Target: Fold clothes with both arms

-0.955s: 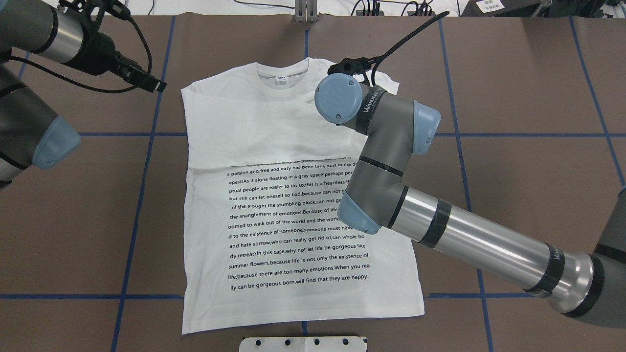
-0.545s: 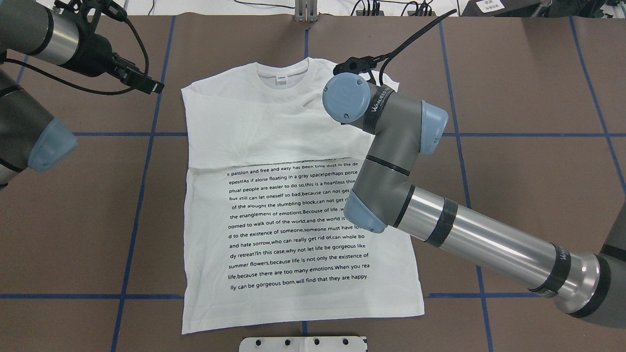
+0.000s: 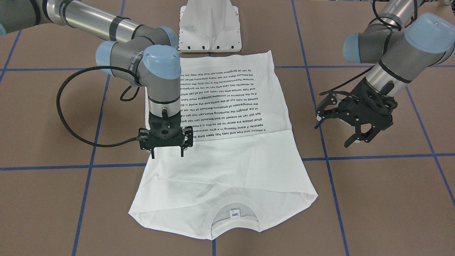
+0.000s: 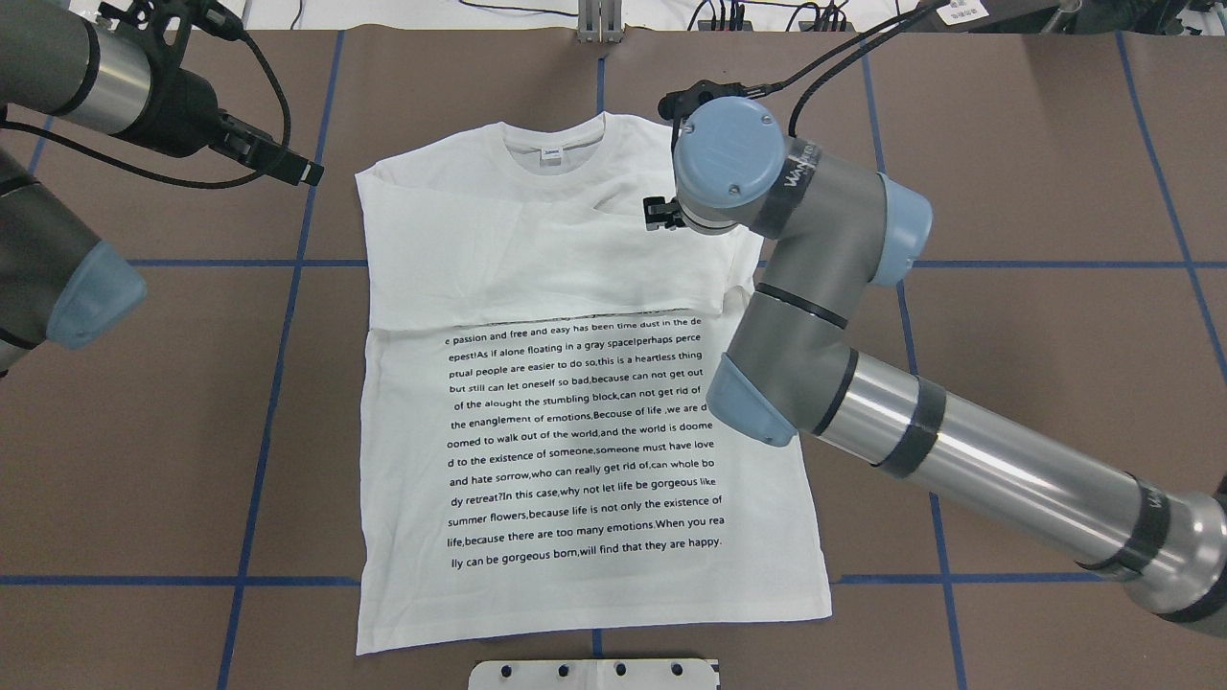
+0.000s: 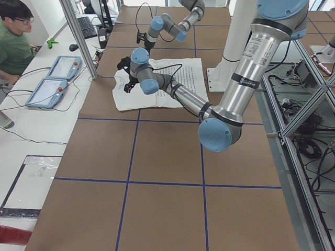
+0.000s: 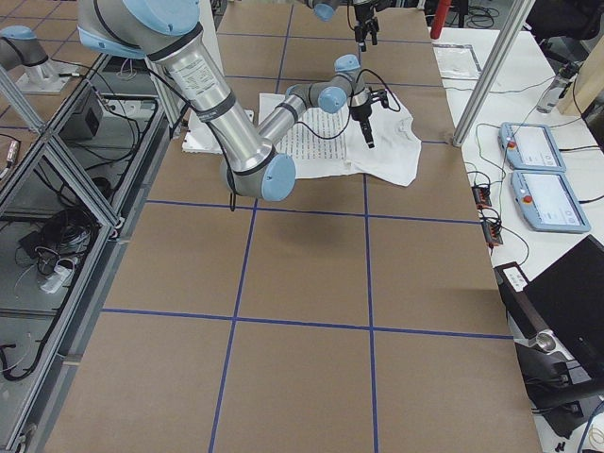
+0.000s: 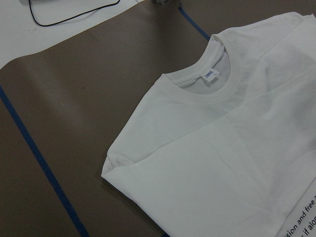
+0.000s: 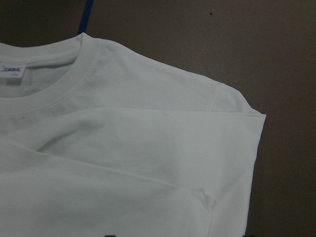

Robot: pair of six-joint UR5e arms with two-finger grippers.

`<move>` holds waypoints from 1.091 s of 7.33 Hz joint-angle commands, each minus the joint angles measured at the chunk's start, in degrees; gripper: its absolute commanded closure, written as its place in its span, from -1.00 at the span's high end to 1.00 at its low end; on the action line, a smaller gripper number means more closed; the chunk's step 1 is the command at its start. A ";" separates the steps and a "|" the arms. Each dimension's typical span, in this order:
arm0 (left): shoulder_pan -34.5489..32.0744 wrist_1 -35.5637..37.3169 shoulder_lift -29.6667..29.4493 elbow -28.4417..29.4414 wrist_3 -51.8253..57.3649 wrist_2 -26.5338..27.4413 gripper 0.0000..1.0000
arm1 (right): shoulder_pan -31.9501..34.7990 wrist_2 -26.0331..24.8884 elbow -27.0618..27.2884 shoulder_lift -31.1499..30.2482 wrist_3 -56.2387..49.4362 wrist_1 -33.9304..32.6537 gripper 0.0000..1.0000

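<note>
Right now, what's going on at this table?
Two robot arms are folding a white shirt that lies flat on the table, sleeves already folded in across the chest. The right gripper hangs open just over the shirt near one shoulder, fingers pointing down, gripping nothing. The left gripper is open too, off to the shirt's other side over bare table. Neither is holding cloth.

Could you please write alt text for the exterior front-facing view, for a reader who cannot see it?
A white shirt lies flat on a brown table, sleeves folded in, collar nearest the camera. The right end effector, open, points down at a slant over the shirt's edge at view left. The left end effector hangs open over bare table at view right.
</note>
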 commanded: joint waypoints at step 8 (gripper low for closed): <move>46.56 7.57 24.49 -28.36 -53.60 36.12 1.00 | -21.49 -9.09 41.07 -36.79 23.64 0.70 1.00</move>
